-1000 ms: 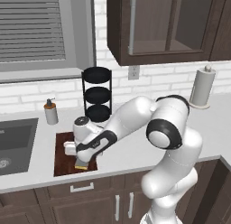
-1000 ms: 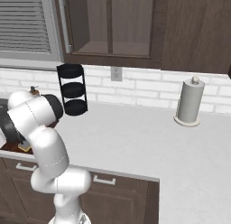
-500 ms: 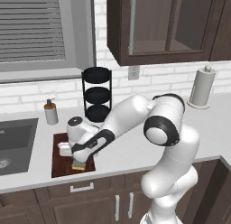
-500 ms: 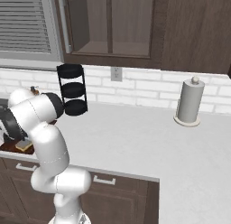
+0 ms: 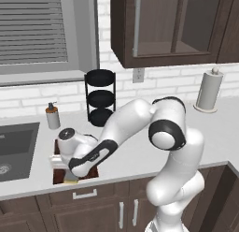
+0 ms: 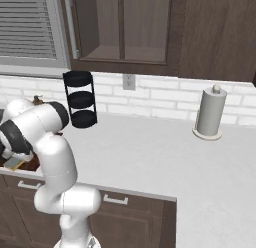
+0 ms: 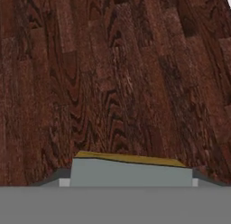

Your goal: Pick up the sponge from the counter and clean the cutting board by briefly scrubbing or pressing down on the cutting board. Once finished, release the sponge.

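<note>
Home kitchen, light tabletop (image 5: 140,154) over dark cabinets (image 5: 107,210), sink (image 5: 14,149), white brick backsplash (image 6: 160,97), glass-door wall cabinet (image 5: 177,25), paper towel roll (image 6: 210,112), blinds (image 5: 32,30)

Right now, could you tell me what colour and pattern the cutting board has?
The cutting board is dark reddish-brown wood with streaky, swirling grain; the hand view shows it best.

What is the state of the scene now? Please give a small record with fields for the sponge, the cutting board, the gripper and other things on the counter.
sponge: held between the gripper's fingers, yellow layer facing the board
cutting board: dark reddish-brown wood, lying flat on the counter beside the sink
gripper: shut on the sponge, low over the board's front part
contact: sponge at the board surface; whether it presses cannot be told
other things: black three-tier rack, soap dispenser, paper towel roll
</note>
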